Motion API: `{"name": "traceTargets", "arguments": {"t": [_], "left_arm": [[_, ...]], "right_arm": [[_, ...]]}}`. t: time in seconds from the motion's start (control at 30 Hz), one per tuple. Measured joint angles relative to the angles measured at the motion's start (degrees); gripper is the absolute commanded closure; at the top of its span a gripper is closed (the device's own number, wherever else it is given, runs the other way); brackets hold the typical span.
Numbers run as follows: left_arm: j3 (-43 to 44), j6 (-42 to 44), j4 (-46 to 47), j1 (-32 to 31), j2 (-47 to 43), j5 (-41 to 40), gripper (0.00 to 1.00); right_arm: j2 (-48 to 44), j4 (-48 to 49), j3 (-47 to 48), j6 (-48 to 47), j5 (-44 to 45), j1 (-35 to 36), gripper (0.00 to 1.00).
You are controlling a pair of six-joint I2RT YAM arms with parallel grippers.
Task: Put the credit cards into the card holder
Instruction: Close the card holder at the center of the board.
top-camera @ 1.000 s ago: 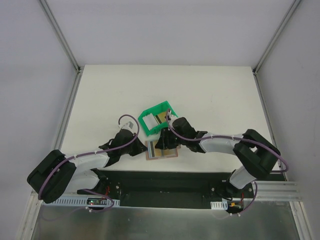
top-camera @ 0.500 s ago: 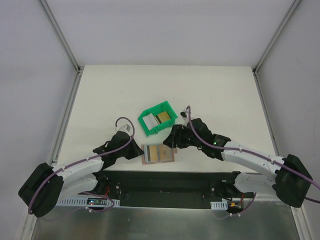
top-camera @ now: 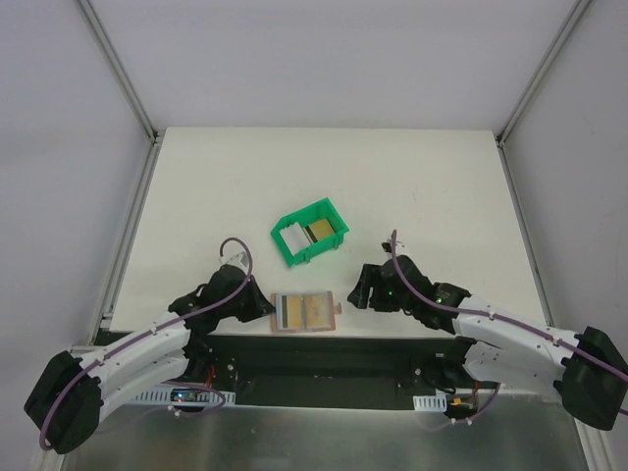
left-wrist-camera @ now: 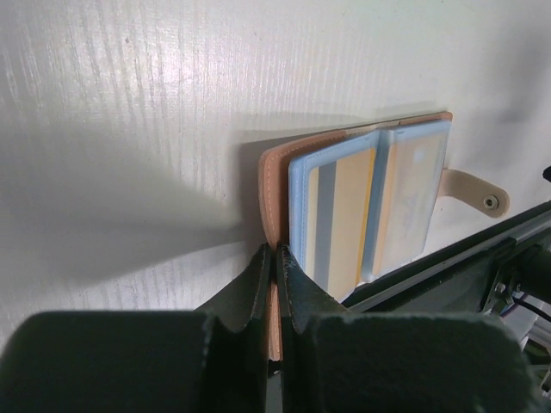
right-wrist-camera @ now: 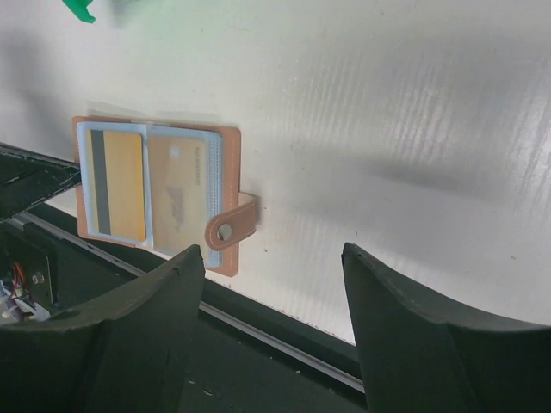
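Holder [top-camera: 304, 312] is shown lying open at the near edge of the bench [top-camera: 412, 177], with a striped gold card [right-wrist-camera: 116, 194] in its left pocket. Its left cover edge is pinched between the closed left fingers [left-wrist-camera: 265, 268]. The right fingers [top-camera: 364, 292] are spread wide and empty, apart at its 3 o'clock. A green bin [top-camera: 287, 257] stands at 12 o'clock.

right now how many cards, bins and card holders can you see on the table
cards in the green bin: 2, a white-grey card and a gold card
cards in the card holder: 2, a striped gold card and a tan card
bins: 1
card holders: 1
total: 6
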Motion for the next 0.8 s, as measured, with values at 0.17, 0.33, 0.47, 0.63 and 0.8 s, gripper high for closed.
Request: {"name": "traceTargets", "arguments": {"t": [0.17, 0.33, 0.47, 0.63, 0.8], "left_arm": [[-0.33, 0.44, -1.81, 0.00, -2.23, 0.09, 1.00], [-0.33, 0.61, -2.01, 0.00, -2.36, 0.17, 1.00], [-0.33, 0.83, -2.69, 0.00, -3.52, 0.17, 1.00], [-0.28, 1.29, -2.93, 0.00, -2.84, 0.20, 1.00], [-0.04, 1.81, -3.21, 0.00, -1.99, 0.26, 1.00]], "right_arm": [[-0.17, -0.31, -0.07, 1.07, 0.52, 0.00, 0.32], [0.72, -0.92, 1.01, 2.25, 0.13, 0.28, 0.31], [-0.39, -1.16, 1.01, 3.54, 0.00, 0.55, 0.30], [-1.46, -1.75, 1.01, 3.80, 0.02, 0.57, 0.30], [-0.52, -2.45, 1.01, 3.74, 0.26, 0.70, 0.29]]}}
